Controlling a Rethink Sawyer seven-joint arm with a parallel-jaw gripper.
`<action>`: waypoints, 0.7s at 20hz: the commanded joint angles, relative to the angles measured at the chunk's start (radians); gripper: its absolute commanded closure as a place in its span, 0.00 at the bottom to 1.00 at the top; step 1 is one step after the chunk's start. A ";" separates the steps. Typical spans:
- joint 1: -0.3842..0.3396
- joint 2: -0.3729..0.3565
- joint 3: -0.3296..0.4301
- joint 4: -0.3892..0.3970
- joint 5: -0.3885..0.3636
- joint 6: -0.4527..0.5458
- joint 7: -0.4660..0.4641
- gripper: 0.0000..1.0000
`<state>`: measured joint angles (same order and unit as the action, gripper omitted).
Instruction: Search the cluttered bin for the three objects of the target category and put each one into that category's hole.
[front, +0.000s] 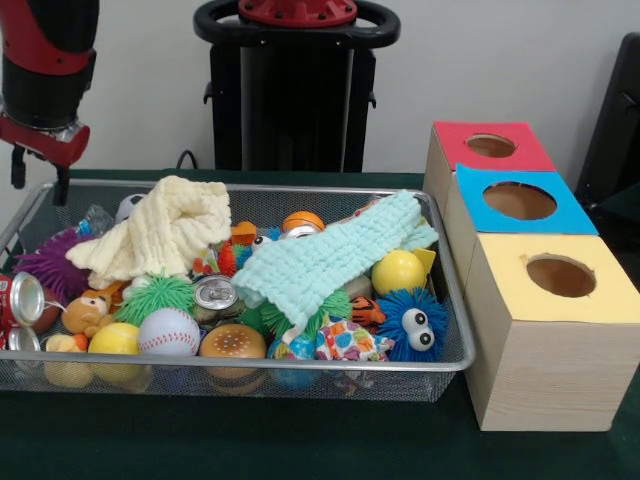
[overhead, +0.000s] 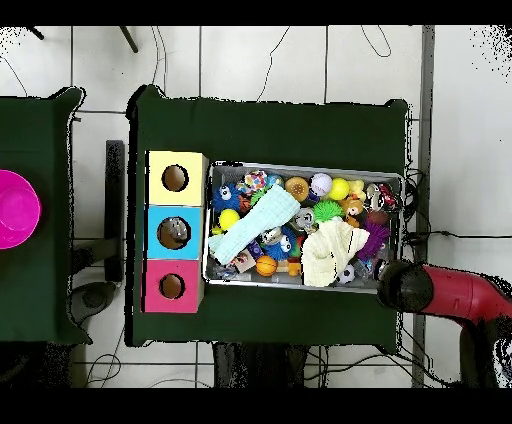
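The silver wire-mesh bin (front: 452, 318) lies on the green table, full of toys; it also shows in the overhead view (overhead: 300, 167). To its right stands the red-topped wooden box (front: 520, 158) with its round hole (front: 491, 146), also seen from overhead (overhead: 172, 286). My gripper (front: 40, 178) hangs open and empty above the bin's far left corner, its two black fingers apart. From overhead the arm's black head (overhead: 405, 285) covers it, at the bin's corner near the robot.
In the bin lie a cream cloth (front: 160, 235), a mint cloth (front: 320, 260), a baseball (front: 168, 330), a yellow ball (front: 398, 270), a blue furry toy (front: 412, 325), a burger toy (front: 232, 343) and cans (front: 215, 292). Blue-topped (front: 519, 200) and yellow-topped (front: 560, 275) boxes stand nearer the camera.
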<state>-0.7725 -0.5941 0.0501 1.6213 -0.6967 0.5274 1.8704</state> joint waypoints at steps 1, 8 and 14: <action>-0.045 0.053 0.132 0.090 0.014 0.027 -0.137 0.00; -0.053 0.024 0.172 0.117 0.015 0.004 -0.117 0.00; -0.061 0.008 0.208 0.138 0.027 -0.016 -0.097 0.00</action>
<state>-0.8278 -0.5855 0.1233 1.6814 -0.6967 0.5274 1.8704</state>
